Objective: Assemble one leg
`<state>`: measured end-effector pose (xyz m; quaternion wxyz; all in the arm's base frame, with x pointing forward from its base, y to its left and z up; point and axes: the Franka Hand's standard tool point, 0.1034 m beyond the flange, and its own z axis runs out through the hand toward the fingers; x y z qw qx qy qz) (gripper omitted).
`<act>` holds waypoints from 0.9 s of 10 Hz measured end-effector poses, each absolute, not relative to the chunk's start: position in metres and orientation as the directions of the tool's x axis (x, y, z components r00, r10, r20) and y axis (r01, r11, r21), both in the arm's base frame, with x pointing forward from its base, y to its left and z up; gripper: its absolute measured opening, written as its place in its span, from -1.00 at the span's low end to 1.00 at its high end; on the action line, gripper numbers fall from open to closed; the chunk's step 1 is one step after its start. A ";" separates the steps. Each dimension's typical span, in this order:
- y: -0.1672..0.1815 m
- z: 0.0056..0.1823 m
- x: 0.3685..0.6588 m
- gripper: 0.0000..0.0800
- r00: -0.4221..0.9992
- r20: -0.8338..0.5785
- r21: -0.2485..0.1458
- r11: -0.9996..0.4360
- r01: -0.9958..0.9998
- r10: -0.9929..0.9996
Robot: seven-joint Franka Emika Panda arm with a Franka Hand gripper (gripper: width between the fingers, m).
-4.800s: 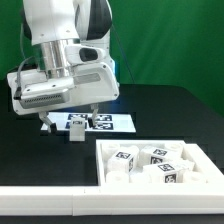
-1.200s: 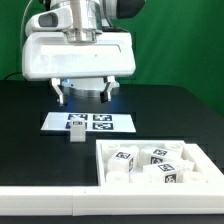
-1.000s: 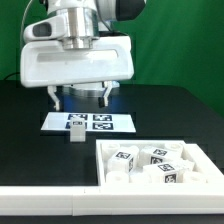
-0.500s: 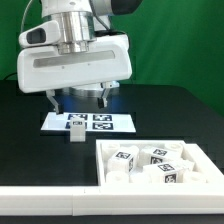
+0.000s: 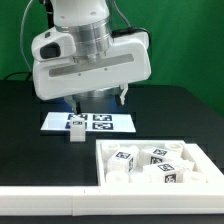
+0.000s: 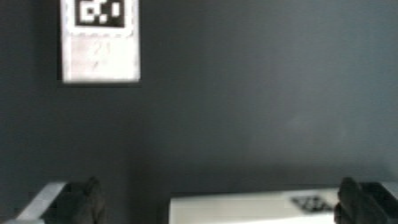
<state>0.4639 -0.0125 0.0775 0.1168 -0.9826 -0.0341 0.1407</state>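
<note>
The leg (image 5: 76, 131) is a small white oblong block with a tag. It stands on the black table just in front of the marker board (image 5: 100, 123). It also shows in the wrist view (image 6: 102, 42), far from the fingers. My gripper (image 5: 97, 100) hangs above and behind the marker board, tilted, with both fingers showing below its wide white body. In the wrist view the gripper (image 6: 217, 203) is open and empty; the dark fingertips (image 6: 73, 200) stand wide apart. A white sheet edge, probably the marker board (image 6: 249, 205), lies below them.
A large white walled tray (image 5: 104, 152) at the exterior view's lower right holds several tagged white parts (image 5: 158, 160). A white rail (image 5: 50, 198) runs along the front table edge. A green backdrop stands behind.
The gripper has swung toward the exterior view's right, risen slightly and tilted. The leg has stayed in front of the marker board.
</note>
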 end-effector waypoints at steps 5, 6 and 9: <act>-0.023 0.062 0.447 0.62 0.806 -0.553 -0.290 -0.956 0.053 0.212; -0.030 0.066 0.443 0.62 0.756 -0.604 -0.315 -0.947 0.067 0.254; -0.023 0.064 0.438 0.62 0.629 -0.701 -0.383 -0.922 0.066 0.336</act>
